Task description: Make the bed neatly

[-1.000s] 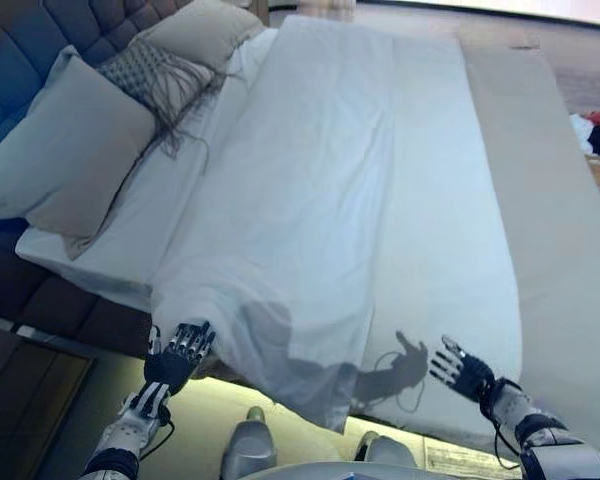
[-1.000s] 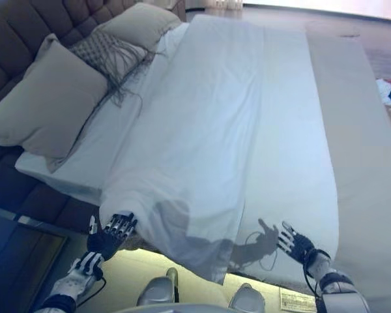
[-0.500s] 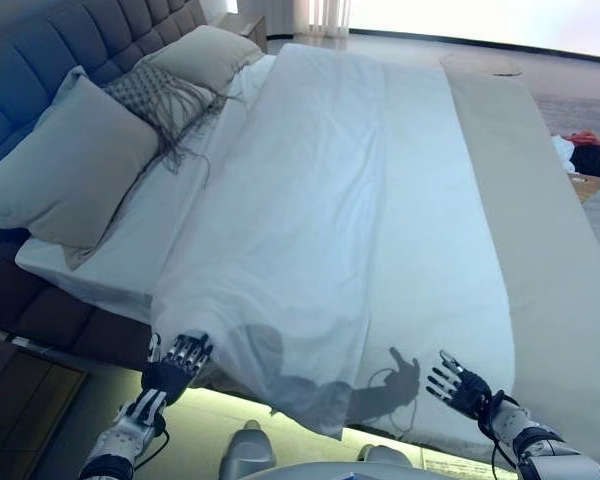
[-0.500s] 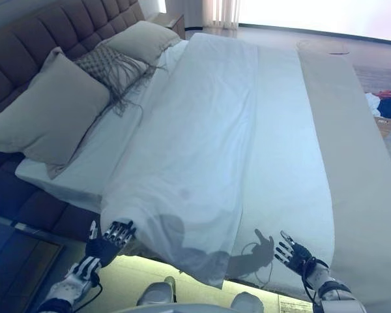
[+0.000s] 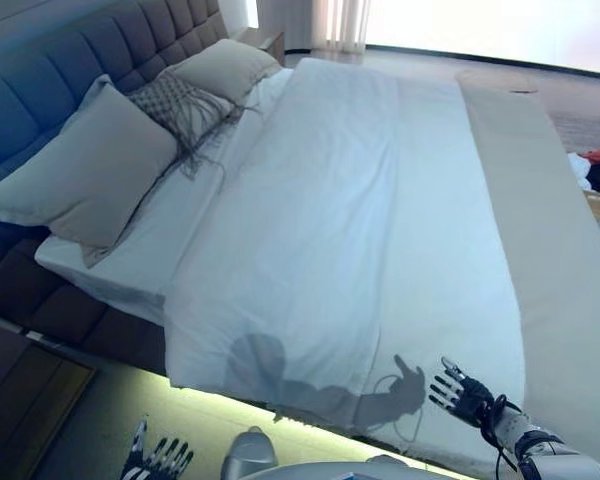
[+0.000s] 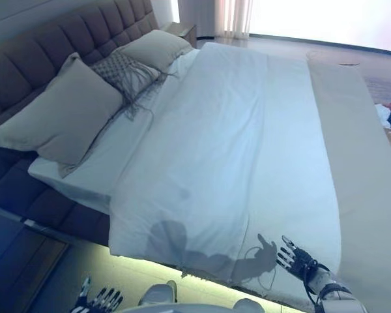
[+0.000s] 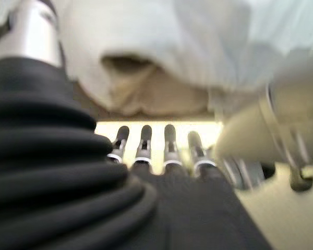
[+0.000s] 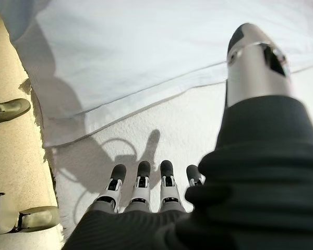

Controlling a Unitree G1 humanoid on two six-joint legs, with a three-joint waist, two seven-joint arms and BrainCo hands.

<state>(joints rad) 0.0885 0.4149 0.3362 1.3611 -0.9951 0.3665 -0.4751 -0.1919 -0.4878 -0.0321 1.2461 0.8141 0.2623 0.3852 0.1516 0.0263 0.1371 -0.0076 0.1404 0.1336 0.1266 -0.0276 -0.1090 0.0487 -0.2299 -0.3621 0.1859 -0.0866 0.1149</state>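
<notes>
The white duvet (image 5: pixel 350 230) lies spread along the bed (image 5: pixel 130 262), reaching from just below the pillows down toward the foot, its near edge hanging over the side of the mattress above a lit strip at the floor. It looks mostly flat, with soft creases running lengthwise. Beyond its far end a beige runner (image 5: pixel 540 200) lies across the foot of the bed. At the head, a large grey pillow (image 5: pixel 85 170) leans on the tufted headboard (image 5: pixel 70 70), with a fringed patterned cushion (image 5: pixel 180 100) beside it and another pale pillow (image 5: pixel 225 65) further along.

The right hand (image 5: pixel 465 393) hovers near the duvet's lower corner, fingers spread and straight, holding nothing; its wrist view shows the fingertips (image 8: pixel 141 172) above white cloth. The left hand (image 5: pixel 155 462) hangs low beside the bed, below the draped edge, fingers straight and empty. Some clothes (image 5: pixel 598 170) lie in a box past the bed.
</notes>
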